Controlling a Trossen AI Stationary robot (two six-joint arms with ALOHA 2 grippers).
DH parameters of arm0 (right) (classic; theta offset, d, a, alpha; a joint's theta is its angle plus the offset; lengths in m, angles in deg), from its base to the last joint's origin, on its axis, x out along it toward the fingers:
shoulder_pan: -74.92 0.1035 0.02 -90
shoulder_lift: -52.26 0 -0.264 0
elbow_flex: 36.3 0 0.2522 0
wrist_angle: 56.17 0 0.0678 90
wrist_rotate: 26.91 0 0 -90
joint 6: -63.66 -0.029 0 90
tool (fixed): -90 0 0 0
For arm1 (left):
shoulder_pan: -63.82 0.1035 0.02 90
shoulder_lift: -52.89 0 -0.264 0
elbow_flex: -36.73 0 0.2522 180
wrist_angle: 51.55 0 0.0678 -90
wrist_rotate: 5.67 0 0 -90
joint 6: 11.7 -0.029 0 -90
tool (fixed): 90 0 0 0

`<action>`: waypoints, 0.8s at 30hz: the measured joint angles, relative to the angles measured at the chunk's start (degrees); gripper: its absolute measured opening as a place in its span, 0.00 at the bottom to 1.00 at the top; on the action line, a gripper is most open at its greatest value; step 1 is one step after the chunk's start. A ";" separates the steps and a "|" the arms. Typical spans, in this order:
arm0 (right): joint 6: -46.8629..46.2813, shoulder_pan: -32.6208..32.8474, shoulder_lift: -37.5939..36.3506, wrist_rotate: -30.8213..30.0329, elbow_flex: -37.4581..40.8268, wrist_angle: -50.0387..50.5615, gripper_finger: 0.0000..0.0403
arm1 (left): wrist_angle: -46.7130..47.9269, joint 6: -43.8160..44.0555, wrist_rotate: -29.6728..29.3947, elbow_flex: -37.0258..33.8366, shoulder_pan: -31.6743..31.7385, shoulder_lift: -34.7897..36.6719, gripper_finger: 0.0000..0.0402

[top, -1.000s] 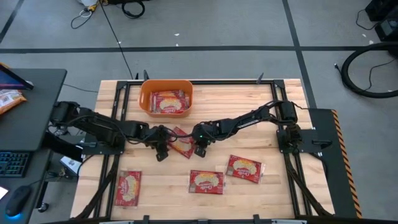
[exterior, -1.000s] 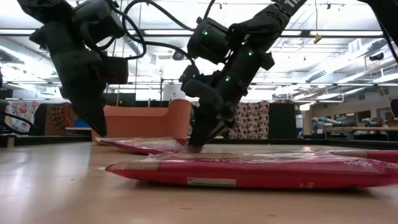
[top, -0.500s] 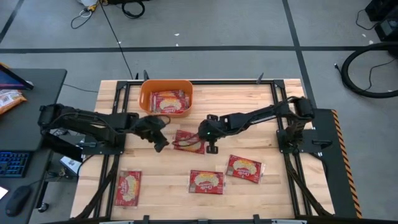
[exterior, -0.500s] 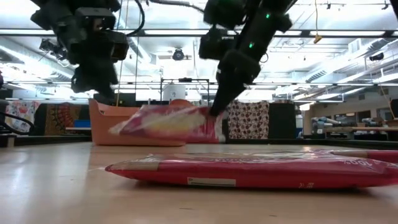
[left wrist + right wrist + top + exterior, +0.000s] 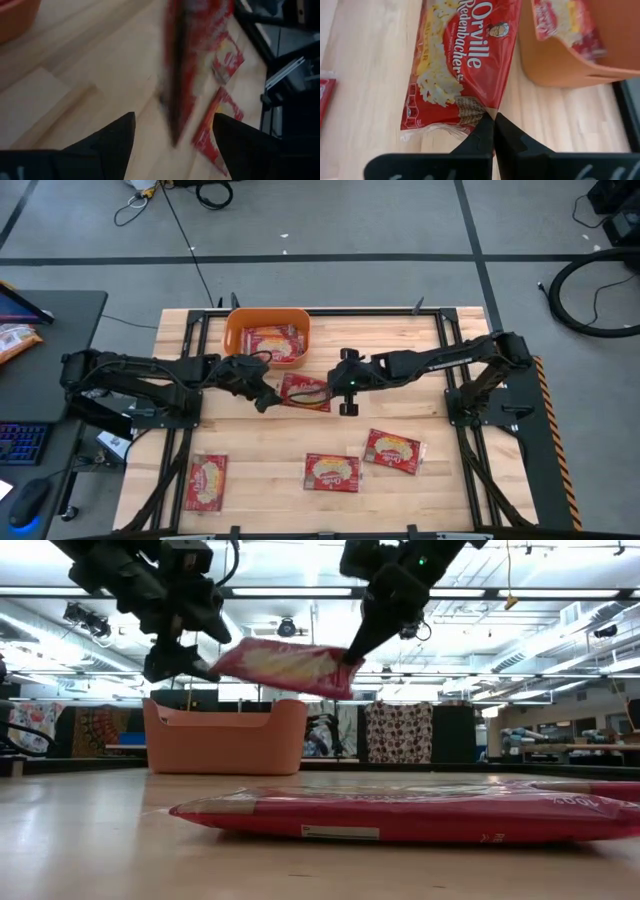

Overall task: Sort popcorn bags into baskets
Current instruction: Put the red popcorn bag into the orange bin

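One red popcorn bag (image 5: 305, 392) hangs in the air between the two grippers, clear of the table in the low view (image 5: 285, 665). My right gripper (image 5: 336, 388) is shut on its right end. My left gripper (image 5: 264, 397) is open at its left end; in the left wrist view (image 5: 172, 117) the bag's edge (image 5: 180, 75) stands ahead between the fingers, and whether they touch it I cannot tell. The orange basket (image 5: 232, 340) at the far edge holds other bags (image 5: 268, 343). Three more bags lie flat on the table: (image 5: 207, 480), (image 5: 331, 472), (image 5: 393, 449). My right gripper pinches the bag's sealed short end near a corner (image 5: 481, 111) between its two shut fingers. It comes slanting down from the table's right side. The bag is lifted clear and stretches away from the fingers (image 5: 352, 652), tilted slightly, picture side up.
The basket's near wall (image 5: 555, 70) stands just beyond the held bag. A bag (image 5: 400, 815) lies close in front of the low camera. Bare wood lies between the basket and the near row of bags. A desk with a keyboard (image 5: 20, 442) stands left of the table.
My right gripper has lifted the bag off the table and carried it up, toward the far edge and the basket. The bag went from lying flat to hanging clear. My left gripper has risen from the tabletop alongside, staying at the bag's left end.
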 joint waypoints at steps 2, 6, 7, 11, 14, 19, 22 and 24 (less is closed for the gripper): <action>0.16 0.02 -0.94 -0.86 0.00 -0.08 0.02 | -1.29 0.00 0.00 0.00 0.54 0.00 0.68; -0.15 -0.02 -2.17 -1.10 0.00 -1.42 0.02 | -5.40 0.04 0.00 0.00 1.19 0.00 0.66; -0.31 -0.02 -2.34 -1.10 0.00 -2.05 0.02 | -6.32 0.06 0.01 0.00 1.28 0.00 0.65; -0.48 0.00 -2.35 -1.08 -0.02 -3.86 0.02 | -8.66 0.37 0.02 0.00 1.41 0.00 0.56; -0.52 0.00 -2.35 -1.08 -0.02 -5.35 0.03 | -9.49 0.79 0.04 0.00 1.41 0.00 0.46; -0.56 0.00 -2.35 -0.96 -0.02 -8.57 0.05 | -9.83 1.60 0.36 0.00 1.42 -0.02 0.29; -0.58 -0.02 -2.35 -0.46 -0.02 -10.06 0.07 | -10.29 1.51 0.63 -0.02 1.58 -0.02 0.19; -1.26 -0.06 -2.49 -0.47 -0.02 -10.43 0.10 | -10.73 1.49 1.36 -0.02 2.13 -0.02 0.13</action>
